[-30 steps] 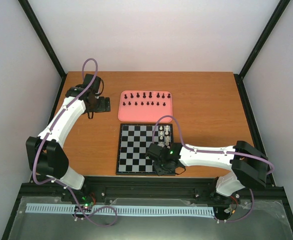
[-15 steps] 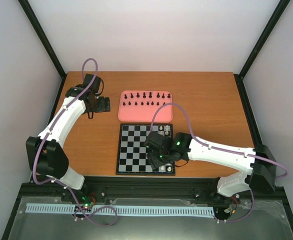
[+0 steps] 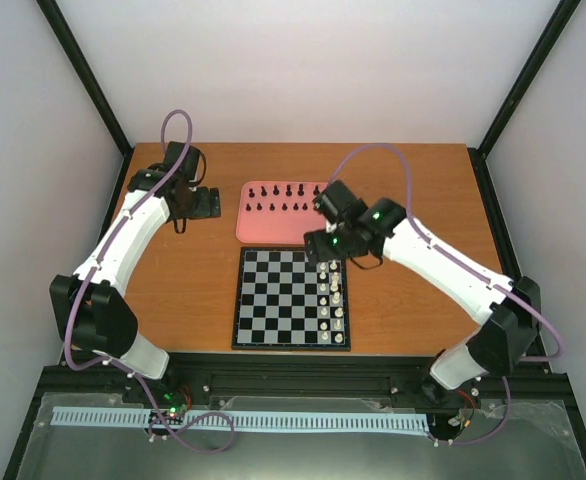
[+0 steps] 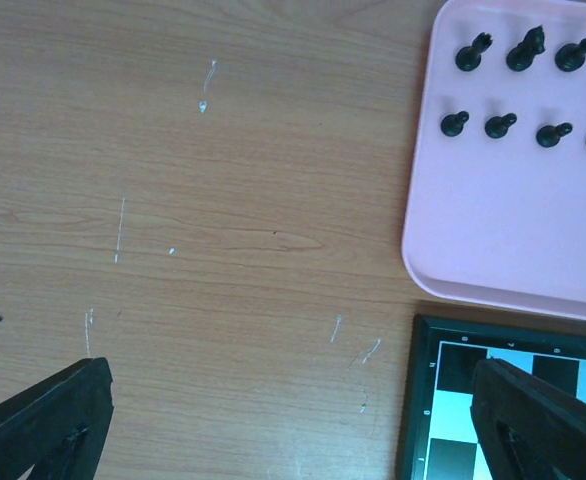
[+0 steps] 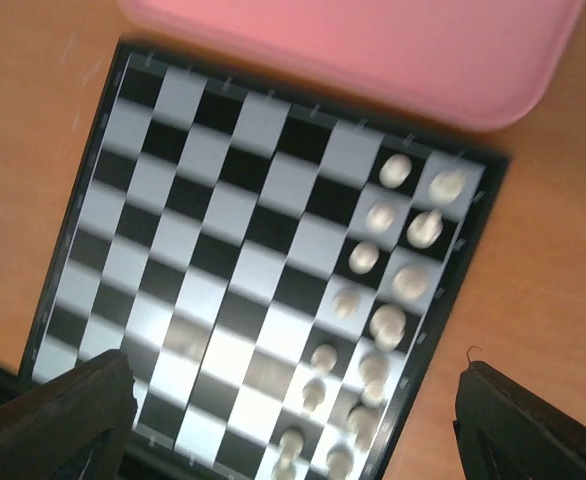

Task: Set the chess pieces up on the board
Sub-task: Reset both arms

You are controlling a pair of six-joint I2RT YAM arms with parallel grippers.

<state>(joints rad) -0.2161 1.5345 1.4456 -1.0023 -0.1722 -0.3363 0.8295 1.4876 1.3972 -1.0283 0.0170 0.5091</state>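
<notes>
Halfway through the set-up

From above, the board (image 3: 273, 300) carries cream chess pieces (image 3: 331, 295) in two files along its right edge. Black chess pieces (image 3: 289, 190) stand on the pink tray (image 3: 253, 230). The right gripper (image 3: 323, 238) hovers at the board's far right corner, the left gripper (image 3: 209, 204) just left of the tray.

Left wrist: fingers (image 4: 53, 420) spread wide, empty, over the wooden table (image 4: 223, 200).

Right wrist: fingers (image 5: 63, 420) likewise spread, empty, above the blurred board.

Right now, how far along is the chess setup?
Done: the white pieces stand in two files along the board's right edge. In hand: nothing; the right hand is open above the board, the left hand open over the table. Left: all the black pieces on the pink tray need placing.
</notes>
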